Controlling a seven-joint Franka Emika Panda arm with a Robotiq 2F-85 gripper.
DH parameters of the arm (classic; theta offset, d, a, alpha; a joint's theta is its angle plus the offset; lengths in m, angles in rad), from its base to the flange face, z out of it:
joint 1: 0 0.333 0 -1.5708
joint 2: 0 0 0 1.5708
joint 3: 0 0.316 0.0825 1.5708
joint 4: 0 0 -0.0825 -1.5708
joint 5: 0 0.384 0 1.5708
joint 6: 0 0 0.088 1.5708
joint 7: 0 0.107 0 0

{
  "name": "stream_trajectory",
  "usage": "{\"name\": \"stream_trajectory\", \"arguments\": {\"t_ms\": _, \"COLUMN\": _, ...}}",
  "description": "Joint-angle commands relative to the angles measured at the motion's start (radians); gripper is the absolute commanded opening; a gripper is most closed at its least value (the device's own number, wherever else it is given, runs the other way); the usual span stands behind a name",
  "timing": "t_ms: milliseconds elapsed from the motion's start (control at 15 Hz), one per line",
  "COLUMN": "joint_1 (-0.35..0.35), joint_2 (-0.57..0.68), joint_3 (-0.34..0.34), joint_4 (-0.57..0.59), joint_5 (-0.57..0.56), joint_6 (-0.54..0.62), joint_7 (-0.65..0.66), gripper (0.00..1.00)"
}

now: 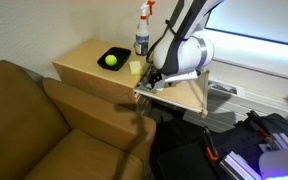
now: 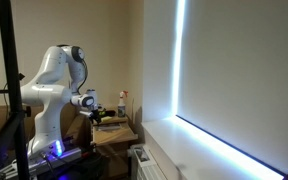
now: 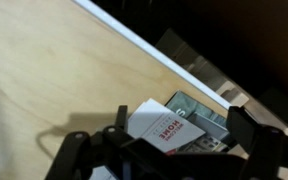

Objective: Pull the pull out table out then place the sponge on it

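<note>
The pull out table (image 1: 180,90) is a thin light wood board sticking out from the cabinet (image 1: 84,60). In the wrist view it is the tan surface (image 3: 54,70) with a white edge. The pale yellow sponge (image 1: 134,67) lies on the cabinet top beside the black dish. My gripper (image 1: 154,79) hangs low over the board's near end, close to the sponge but apart from it. In the wrist view its fingers (image 3: 160,150) stand wide apart with nothing held. The sponge does not show in the wrist view.
A black dish (image 1: 110,59) with a yellow-green ball (image 1: 111,60) and a spray bottle (image 1: 142,32) stand on the cabinet top. A brown couch (image 1: 34,120) is beside the cabinet. A white "Welcome Home" card (image 3: 164,125) and a green booklet (image 3: 196,112) lie on the board near its edge.
</note>
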Motion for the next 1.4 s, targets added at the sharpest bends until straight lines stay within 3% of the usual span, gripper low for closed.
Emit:
{"name": "stream_trajectory", "arguments": {"t_ms": 0, "joint_1": 0.029, "joint_2": -0.001, "joint_3": -0.054, "joint_4": 0.012, "joint_5": -0.152, "joint_6": 0.005, "joint_7": 0.103, "gripper": 1.00}}
{"name": "stream_trajectory", "arguments": {"t_ms": 67, "joint_1": 0.064, "joint_2": -0.003, "joint_3": -0.091, "joint_4": 0.024, "joint_5": -0.182, "joint_6": 0.003, "joint_7": 0.136, "gripper": 1.00}}
{"name": "stream_trajectory", "arguments": {"t_ms": 533, "joint_1": 0.016, "joint_2": 0.071, "joint_3": -0.058, "joint_4": 0.087, "joint_5": -0.219, "joint_6": 0.028, "joint_7": 0.146, "gripper": 1.00}}
{"name": "stream_trajectory", "arguments": {"t_ms": 667, "joint_1": 0.057, "joint_2": 0.047, "joint_3": -0.101, "joint_4": 0.121, "joint_5": -0.245, "joint_6": 0.043, "joint_7": 0.142, "gripper": 1.00}}
{"name": "stream_trajectory", "arguments": {"t_ms": 867, "joint_1": -0.028, "joint_2": 0.002, "joint_3": -0.024, "joint_4": 0.206, "joint_5": -0.259, "joint_6": 0.009, "joint_7": 0.105, "gripper": 1.00}}
{"name": "stream_trajectory", "arguments": {"t_ms": 1000, "joint_1": -0.139, "joint_2": 0.006, "joint_3": 0.096, "joint_4": 0.296, "joint_5": -0.240, "joint_6": -0.044, "joint_7": 0.083, "gripper": 1.00}}
{"name": "stream_trajectory", "arguments": {"t_ms": 1133, "joint_1": -0.278, "joint_2": 0.052, "joint_3": 0.265, "joint_4": 0.386, "joint_5": -0.141, "joint_6": -0.065, "joint_7": 0.010, "gripper": 1.00}}
{"name": "stream_trajectory", "arguments": {"t_ms": 1200, "joint_1": -0.180, "joint_2": 0.011, "joint_3": 0.158, "joint_4": 0.307, "joint_5": -0.217, "joint_6": -0.027, "joint_7": 0.087, "gripper": 1.00}}
{"name": "stream_trajectory", "arguments": {"t_ms": 1267, "joint_1": -0.215, "joint_2": 0.013, "joint_3": 0.194, "joint_4": 0.328, "joint_5": -0.213, "joint_6": -0.035, "joint_7": 0.075, "gripper": 1.00}}
{"name": "stream_trajectory", "arguments": {"t_ms": 1333, "joint_1": -0.213, "joint_2": 0.013, "joint_3": 0.187, "joint_4": 0.328, "joint_5": -0.220, "joint_6": -0.034, "joint_7": 0.080, "gripper": 1.00}}
